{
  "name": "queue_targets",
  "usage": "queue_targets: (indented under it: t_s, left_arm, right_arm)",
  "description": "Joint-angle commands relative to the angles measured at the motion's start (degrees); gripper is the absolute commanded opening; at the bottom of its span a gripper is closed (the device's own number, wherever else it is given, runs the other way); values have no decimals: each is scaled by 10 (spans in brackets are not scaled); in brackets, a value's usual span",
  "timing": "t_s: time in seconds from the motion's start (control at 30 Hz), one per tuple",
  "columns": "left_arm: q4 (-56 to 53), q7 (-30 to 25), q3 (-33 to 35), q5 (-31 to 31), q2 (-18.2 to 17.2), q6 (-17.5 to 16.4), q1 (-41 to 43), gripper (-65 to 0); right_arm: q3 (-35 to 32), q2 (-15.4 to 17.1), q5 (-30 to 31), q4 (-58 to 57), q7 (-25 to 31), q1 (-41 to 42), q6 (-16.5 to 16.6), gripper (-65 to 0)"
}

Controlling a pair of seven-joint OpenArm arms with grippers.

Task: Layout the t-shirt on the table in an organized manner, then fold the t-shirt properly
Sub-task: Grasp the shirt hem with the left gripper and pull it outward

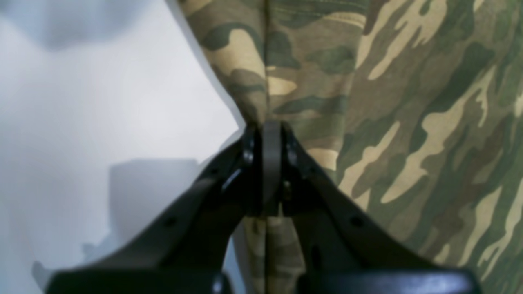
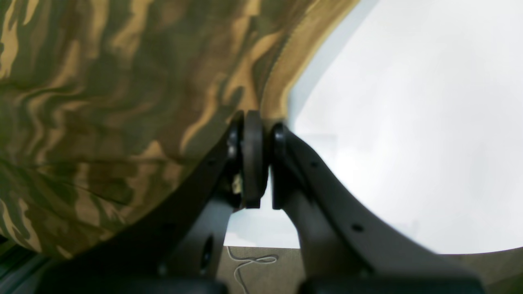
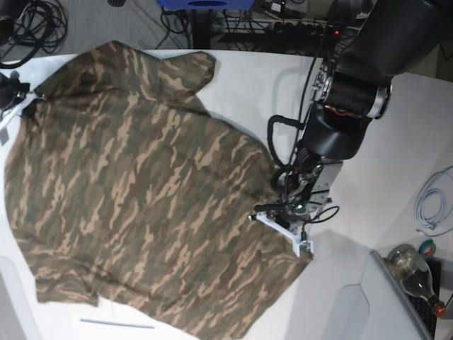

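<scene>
Camouflage t-shirt (image 3: 141,191) lies spread on the white surface (image 3: 368,212); soft, limp cloth. Left hand (image 1: 265,126) pinches its edge; right hand (image 2: 253,122) pinches its hem. Hems and corners judged best holds.

T-shirt (image 3: 141,191) lies spread on the table (image 3: 368,184), covering the base view from centre out to 9 o'clock. Left gripper (image 3: 277,205) sits at the shirt's 3 o'clock edge, pinching cloth. Right gripper (image 3: 21,91) is at the shirt's 10 o'clock corner, at the table edge. A bottle (image 3: 410,269) lies at 4 o'clock, cable (image 3: 432,205) at 3 o'clock.
</scene>
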Motion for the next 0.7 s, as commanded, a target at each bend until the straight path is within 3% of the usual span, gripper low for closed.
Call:
queue_targets:
  t_s: [0.0, 0.1, 0.37, 0.5, 0.6, 0.67]
  left_arm:
    - [19, 15, -2, 2, -9, 10, 6, -650]
    - [103, 61, -2, 1, -17, 17, 65, -650]
    - [395, 114, -2, 1, -47, 153, 227, -650]
    - [466, 178, -37, 1, -49, 192, 257, -650]
    - [535, 229, -96, 1, -47, 198, 287, -527]
    - [587, 249, -121, 1, -46, 198, 304, -500]
  right_arm:
    - [3, 19, 4, 6, 11, 11, 2, -650]
    - [2, 30, 4, -7, 11, 26, 2, -650]
    - [2, 58, 3, -66, 8, 78, -2, -650]
    - [2, 57, 3, -64, 7, 75, -2, -650]
    - [2, 57, 3, -67, 7, 67, -2, -650]
    - [2, 57, 3, -67, 7, 63, -2, -650]
